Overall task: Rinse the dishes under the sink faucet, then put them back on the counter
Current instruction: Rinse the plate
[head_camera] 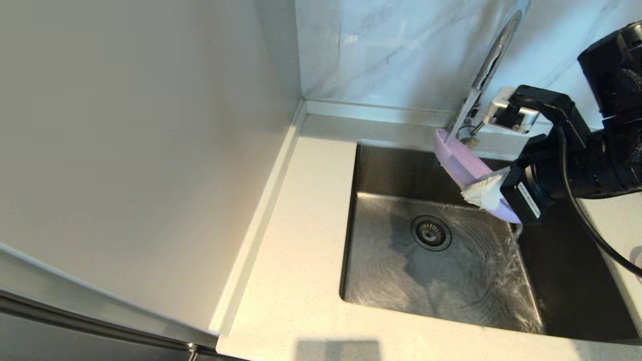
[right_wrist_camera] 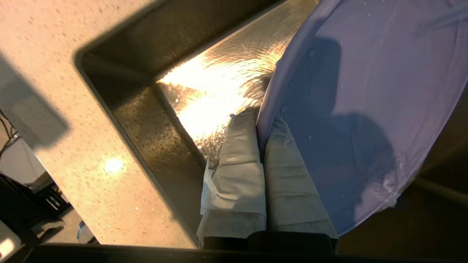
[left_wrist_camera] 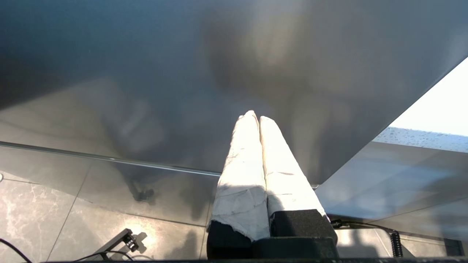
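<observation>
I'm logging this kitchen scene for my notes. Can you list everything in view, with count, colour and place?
plate: one, lavender, tilted over the back of the sink under the faucet.
faucet: one, chrome, behind the sink.
sink: one, steel, wet, round drain in its floor.
counter: one, off-white speckled, around the sink.
wall: grey-veined marble, behind the counter.
right gripper: white-wrapped fingers shut on the plate's rim, over the sink.
left gripper: white-wrapped fingers shut, empty, away from the sink.
</observation>
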{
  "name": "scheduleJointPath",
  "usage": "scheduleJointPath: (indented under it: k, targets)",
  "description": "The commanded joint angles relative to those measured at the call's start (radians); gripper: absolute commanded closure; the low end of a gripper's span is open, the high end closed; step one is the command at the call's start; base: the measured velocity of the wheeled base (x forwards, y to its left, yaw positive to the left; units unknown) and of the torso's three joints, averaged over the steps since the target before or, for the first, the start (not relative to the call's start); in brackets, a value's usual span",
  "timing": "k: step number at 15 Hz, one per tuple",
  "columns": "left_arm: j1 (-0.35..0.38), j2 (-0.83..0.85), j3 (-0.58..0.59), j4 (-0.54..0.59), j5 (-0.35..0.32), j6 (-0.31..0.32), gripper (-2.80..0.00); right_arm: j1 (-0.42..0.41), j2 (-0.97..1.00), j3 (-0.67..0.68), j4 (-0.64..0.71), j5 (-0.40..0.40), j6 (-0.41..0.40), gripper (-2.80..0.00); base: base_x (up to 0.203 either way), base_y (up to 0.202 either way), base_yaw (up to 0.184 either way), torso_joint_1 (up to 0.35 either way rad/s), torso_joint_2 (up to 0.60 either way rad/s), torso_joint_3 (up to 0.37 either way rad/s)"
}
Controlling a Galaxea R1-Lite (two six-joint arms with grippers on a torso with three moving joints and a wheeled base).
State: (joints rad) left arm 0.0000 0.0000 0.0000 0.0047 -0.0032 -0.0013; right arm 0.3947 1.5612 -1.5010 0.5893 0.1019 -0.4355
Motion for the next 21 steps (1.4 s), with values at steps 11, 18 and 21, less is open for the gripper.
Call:
scheduleJointPath:
  k: [11, 18, 21]
  targets:
    - [0.000, 0.000, 0.000, 0.000, 0.000, 0.000, 0.00, -0.047, -0.072, 0.092, 0.010, -0.026, 0.110, 0.00, 0.000, 0.000, 0.000, 0.000, 0.00, 0.000]
    - [0.000, 0.000, 0.000, 0.000, 0.000, 0.000, 0.00, -0.207, -0.147, 0.079, -0.130, 0.350, 0.828, 0.00, 0.000, 0.000, 0.000, 0.000, 0.00, 0.000]
    - [0.000, 0.000, 0.000, 0.000, 0.000, 0.000, 0.00, -0.282, -0.104, 0.045, -0.277, 0.562, 1.187, 0.00, 0.000, 0.000, 0.000, 0.000, 0.00, 0.000]
